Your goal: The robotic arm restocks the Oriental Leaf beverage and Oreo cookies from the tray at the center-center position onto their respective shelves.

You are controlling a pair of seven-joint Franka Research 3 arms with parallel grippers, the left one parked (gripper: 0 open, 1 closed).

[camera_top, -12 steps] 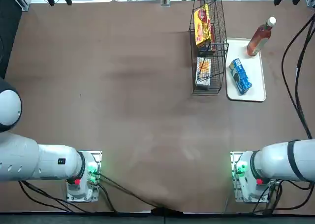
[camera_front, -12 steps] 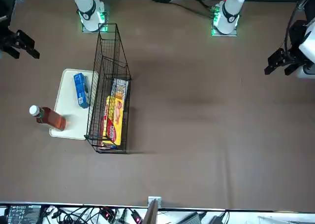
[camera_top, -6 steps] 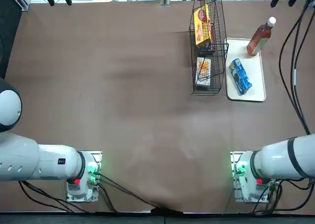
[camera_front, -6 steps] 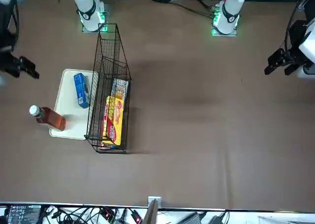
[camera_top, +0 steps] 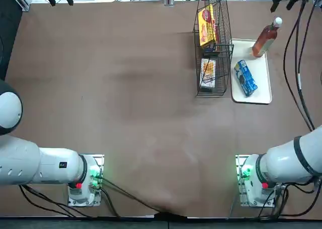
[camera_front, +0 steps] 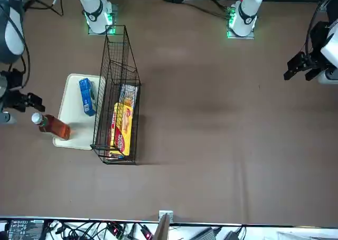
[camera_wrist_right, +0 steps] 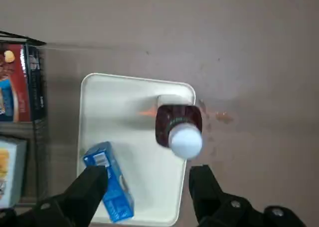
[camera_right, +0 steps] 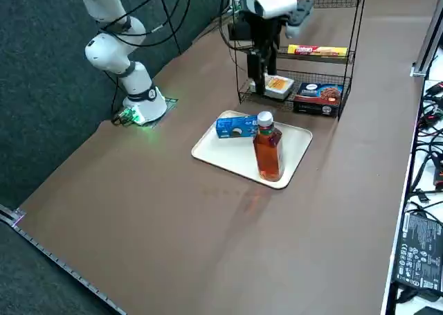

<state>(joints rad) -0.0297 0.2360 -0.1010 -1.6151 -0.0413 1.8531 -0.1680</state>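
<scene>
At centre frame, a bottle (camera_wrist_right: 178, 127) and blue packet (camera_wrist_right: 110, 188) are held by the tray (camera_wrist_right: 129, 97); the right gripper (camera_wrist_right: 149, 179) is seen above, fingers open.

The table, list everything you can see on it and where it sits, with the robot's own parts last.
Tray: one, white, on the brown table's far right part, right beside the rack.
Tea bottle: one, reddish-brown with a white cap, standing upright on the tray's far end.
Cookie packet: one, blue, lying flat on the tray, nearer the robot than the bottle.
Wire rack: one, black, standing left of the tray.
Snack packets: several, mostly yellow and red, plus a dark box, on the rack's tiers.
Right arm: one, white, with black cables.
Right hand: one, black, fingers open, raised above the tray near the bottle, holding nothing.
</scene>
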